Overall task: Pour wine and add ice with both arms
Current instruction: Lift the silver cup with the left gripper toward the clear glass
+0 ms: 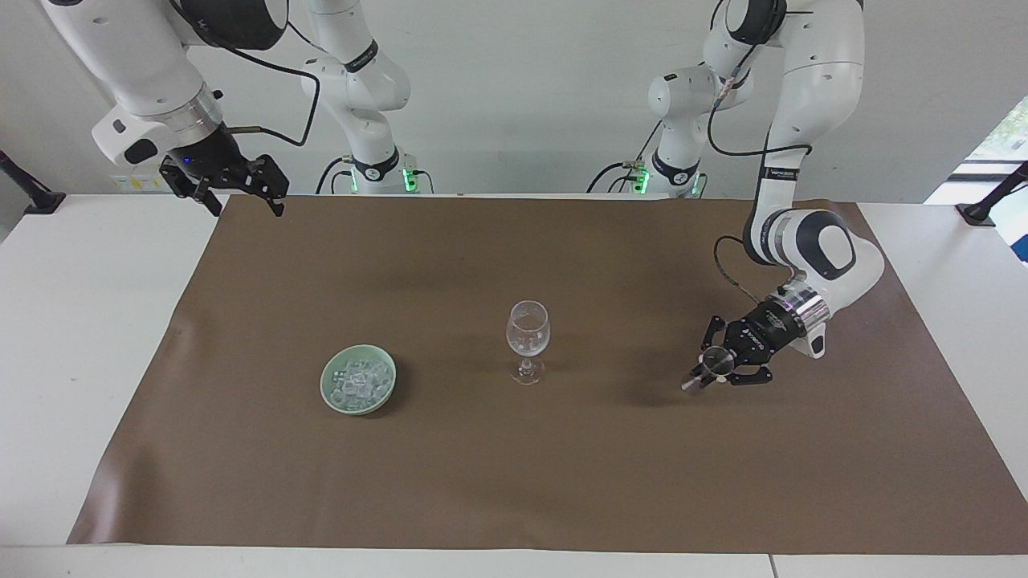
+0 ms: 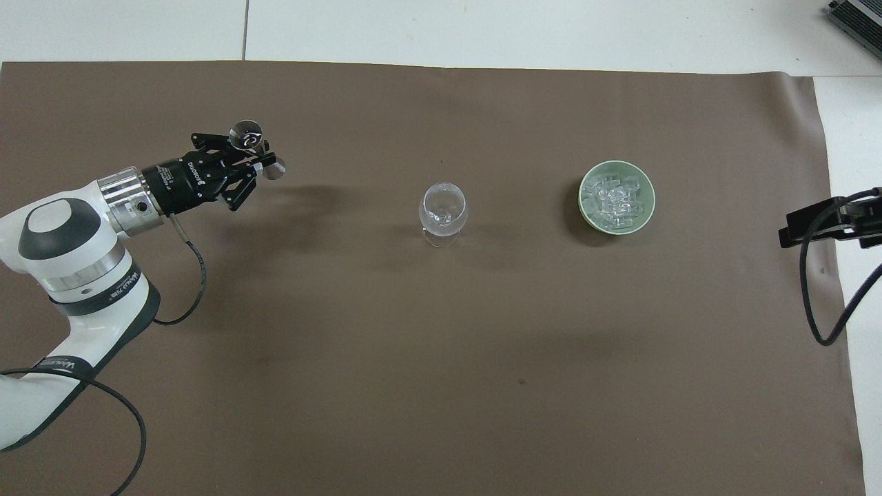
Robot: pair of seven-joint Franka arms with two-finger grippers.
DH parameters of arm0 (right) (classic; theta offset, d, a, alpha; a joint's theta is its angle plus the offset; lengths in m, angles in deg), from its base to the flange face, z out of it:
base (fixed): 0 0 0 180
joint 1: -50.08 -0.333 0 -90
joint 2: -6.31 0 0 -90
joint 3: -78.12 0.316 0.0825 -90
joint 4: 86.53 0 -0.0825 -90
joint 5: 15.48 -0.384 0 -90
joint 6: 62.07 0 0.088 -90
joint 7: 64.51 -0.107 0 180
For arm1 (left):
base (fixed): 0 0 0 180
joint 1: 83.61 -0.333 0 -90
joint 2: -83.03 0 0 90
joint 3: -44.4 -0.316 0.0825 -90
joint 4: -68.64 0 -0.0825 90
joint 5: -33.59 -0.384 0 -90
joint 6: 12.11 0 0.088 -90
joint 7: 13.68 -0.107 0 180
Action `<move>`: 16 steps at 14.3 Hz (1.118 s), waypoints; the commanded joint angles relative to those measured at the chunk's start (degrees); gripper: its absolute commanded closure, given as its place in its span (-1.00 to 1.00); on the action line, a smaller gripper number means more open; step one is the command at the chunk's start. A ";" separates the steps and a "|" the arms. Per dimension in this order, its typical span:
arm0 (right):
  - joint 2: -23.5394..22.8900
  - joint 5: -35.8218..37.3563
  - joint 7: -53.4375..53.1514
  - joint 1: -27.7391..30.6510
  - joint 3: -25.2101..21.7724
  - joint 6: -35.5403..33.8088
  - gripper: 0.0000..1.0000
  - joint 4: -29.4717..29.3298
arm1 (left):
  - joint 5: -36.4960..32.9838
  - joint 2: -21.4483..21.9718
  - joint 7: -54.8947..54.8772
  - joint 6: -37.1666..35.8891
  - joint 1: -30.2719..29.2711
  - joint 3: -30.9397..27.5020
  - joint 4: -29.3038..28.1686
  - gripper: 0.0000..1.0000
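Note:
A clear stemmed wine glass (image 1: 528, 329) (image 2: 443, 207) stands upright mid-mat. A green bowl (image 1: 327, 380) (image 2: 583, 204) holding a heap of ice (image 1: 360, 379) (image 2: 615, 200) sits beside it, toward the right arm's end. My left gripper (image 1: 711, 371) (image 2: 256, 153) is shut on a small silver double-ended jigger (image 1: 717, 360) (image 2: 244, 133), held tilted above the mat, apart from the glass toward the left arm's end. My right gripper (image 1: 241, 197) (image 2: 792, 231) is open and empty, raised over the mat's corner at its own end, and waits.
A brown mat (image 1: 514, 482) (image 2: 441, 386) covers most of the white table (image 1: 88, 321). Black camera mounts (image 1: 32, 197) stand at both table ends. A cable (image 2: 186, 289) hangs from the left wrist.

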 commanded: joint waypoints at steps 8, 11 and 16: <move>0.70 -1.39 1.15 0.17 -0.15 0.16 -1.00 0.64 | 6.46 2.15 0.87 14.76 -0.55 13.42 0.18 1.00; 0.70 -1.39 1.15 0.17 -0.15 0.16 -1.00 0.64 | 7.70 2.06 0.78 19.71 -0.47 17.67 0.79 1.00; 0.70 -1.39 1.15 0.17 -0.15 0.16 -1.00 0.64 | 8.75 2.14 0.34 23.93 -0.20 21.71 0.88 1.00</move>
